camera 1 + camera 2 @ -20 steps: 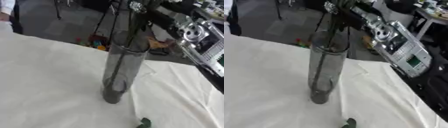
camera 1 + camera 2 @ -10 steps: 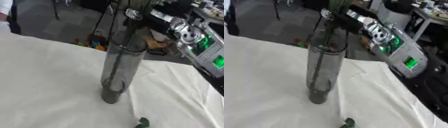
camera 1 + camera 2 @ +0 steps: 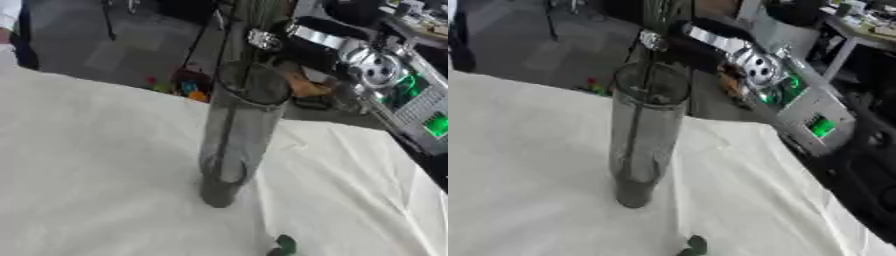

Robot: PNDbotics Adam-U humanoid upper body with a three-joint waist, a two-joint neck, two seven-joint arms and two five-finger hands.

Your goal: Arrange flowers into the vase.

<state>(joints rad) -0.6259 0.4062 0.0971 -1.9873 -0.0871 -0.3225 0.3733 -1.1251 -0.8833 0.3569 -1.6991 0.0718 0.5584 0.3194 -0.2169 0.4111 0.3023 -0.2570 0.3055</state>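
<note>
Glass vase stands upright on the white table, a dark stem already reaching down inside it. Keep the stem vertical and lower it straight, so you do not tip the vase. Your right hand sits just above the rim; whether its fingers grip the stem, I cannot tell.

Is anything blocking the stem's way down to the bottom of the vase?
Nothing visible does. The stem already runs through the open mouth of the glass vase and down inside it, with the right hand above the rim. The lower part of the vase looks dark, so I cannot tell how far the stem reaches.
</note>
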